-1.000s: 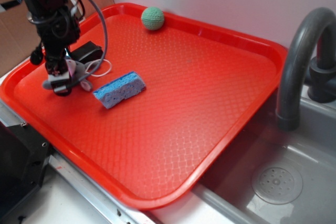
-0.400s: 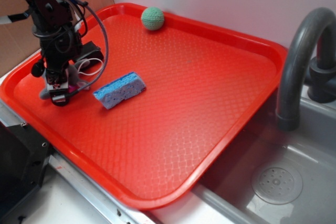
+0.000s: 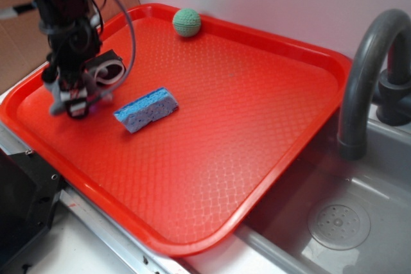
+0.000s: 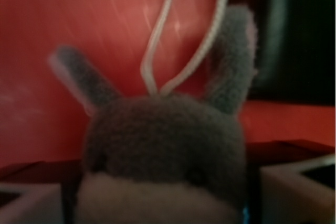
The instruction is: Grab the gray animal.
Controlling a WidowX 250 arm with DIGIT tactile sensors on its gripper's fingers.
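The end effector [image 3: 77,104] sits at the left of the exterior view, low over the near-left part of the red tray [image 3: 270,178]. Its fingers are closed onto the gray animal [image 4: 165,156]. In the wrist view the toy fills the lower middle of the frame between the two pale fingertips [image 4: 291,190], with both ears upright and its white string loop [image 4: 184,40] running up out of the top of the frame. In the exterior view only a gray and pinkish bit of it shows at the tip of the arm, blurred.

Just behind the arm, nearer the tray's left rim, lies a black block [image 3: 106,65], with the white loop lying against it. The blue sponge [image 3: 146,110] lies just right of the end effector, near but apart from it. The green knitted ball [image 3: 187,22] rests against the far rim at the upper middle, well apart from the rest.

The whole middle and right of the tray is bare, offering wide open room. The raised rim bounds it all round. Its right corner overhangs the gray sink [image 3: 359,222], where the dark faucet [image 3: 363,75] arches at the right edge of the frame. The counter [image 3: 77,242] edge runs along the lower left.

No writing or labels can be read.
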